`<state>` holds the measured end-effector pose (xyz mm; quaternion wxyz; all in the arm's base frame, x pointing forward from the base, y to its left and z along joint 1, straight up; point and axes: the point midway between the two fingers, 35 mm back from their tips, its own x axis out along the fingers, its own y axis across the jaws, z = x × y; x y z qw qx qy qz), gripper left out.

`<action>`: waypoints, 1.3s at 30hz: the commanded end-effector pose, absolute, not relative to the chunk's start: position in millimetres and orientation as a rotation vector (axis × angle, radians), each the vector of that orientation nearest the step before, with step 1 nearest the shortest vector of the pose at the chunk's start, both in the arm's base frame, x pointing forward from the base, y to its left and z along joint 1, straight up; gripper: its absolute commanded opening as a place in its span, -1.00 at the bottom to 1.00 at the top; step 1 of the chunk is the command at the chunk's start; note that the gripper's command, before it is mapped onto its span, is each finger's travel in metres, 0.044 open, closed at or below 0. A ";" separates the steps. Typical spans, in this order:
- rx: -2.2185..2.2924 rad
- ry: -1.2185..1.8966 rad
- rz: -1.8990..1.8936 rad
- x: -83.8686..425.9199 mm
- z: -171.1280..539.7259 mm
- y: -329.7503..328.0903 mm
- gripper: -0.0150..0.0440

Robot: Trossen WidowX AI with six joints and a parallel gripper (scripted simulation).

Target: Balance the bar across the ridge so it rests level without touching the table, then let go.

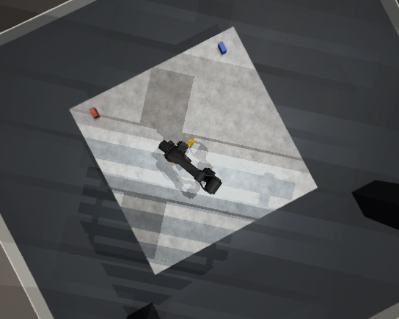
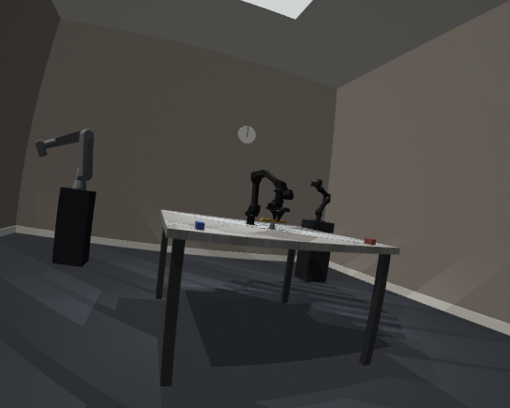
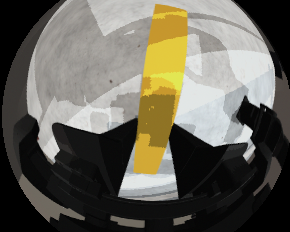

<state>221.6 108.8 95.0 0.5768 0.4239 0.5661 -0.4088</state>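
The yellow bar (image 1: 191,142) (image 2: 265,219) (image 3: 163,60) is long and flat. My gripper (image 2: 277,219) (image 3: 154,124) is shut on it, with a finger on each side in the wrist view. In the exterior view the bar looks nearly level and raised above the table (image 1: 229,107) (image 2: 208,235). The ridge (image 2: 272,226) is a small grey-blue wedge that shows just below the bar in the exterior view. Whether it lies directly under the bar or touches it is unclear. I cannot make the ridge out in the top view or the wrist view. The arm hides the bar's middle in the top view.
A blue block (image 1: 222,48) (image 2: 200,225) lies near one table corner, and a red block (image 1: 94,113) (image 2: 369,241) lies near another. Both are far from the gripper. Two other arms stand on black pedestals off the table. Shadows cross the table top.
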 end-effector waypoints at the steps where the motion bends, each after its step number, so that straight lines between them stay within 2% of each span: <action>1: 0.992 1.325 -0.957 221.6 95.0 108.8 -0.49; 12: 0.992 1.325 -0.957 221.6 95.0 108.8 -0.49; 18: 0.992 1.325 -0.957 221.6 95.0 108.8 0.04; 19: 0.992 1.325 -0.957 221.6 95.0 108.8 0.07; 39: 0.992 1.325 -0.957 221.6 95.0 108.8 0.08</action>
